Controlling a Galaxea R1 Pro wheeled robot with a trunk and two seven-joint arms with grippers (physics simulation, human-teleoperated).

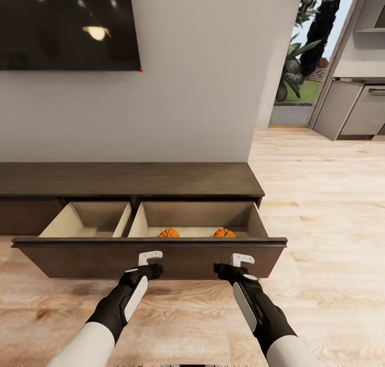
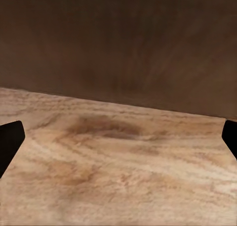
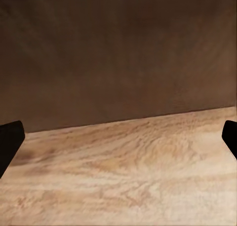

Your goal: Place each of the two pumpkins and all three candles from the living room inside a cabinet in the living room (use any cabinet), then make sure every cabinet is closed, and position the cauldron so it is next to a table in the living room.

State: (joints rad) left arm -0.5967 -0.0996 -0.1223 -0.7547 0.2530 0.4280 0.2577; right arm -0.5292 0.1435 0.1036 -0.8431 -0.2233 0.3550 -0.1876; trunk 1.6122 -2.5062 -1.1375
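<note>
A dark brown wooden panel, flat and unbroken, takes up the far half of the left wrist view. Below it lies a pale wood-grain floor, with a soft dark shadow on the boards just beside the panel's lower edge. The left gripper has its black fingertips spread wide apart, nothing between them.

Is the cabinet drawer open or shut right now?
Open: the drawer is pulled out from the cabinet, exposing its pale interior and two pumpkins.
</note>
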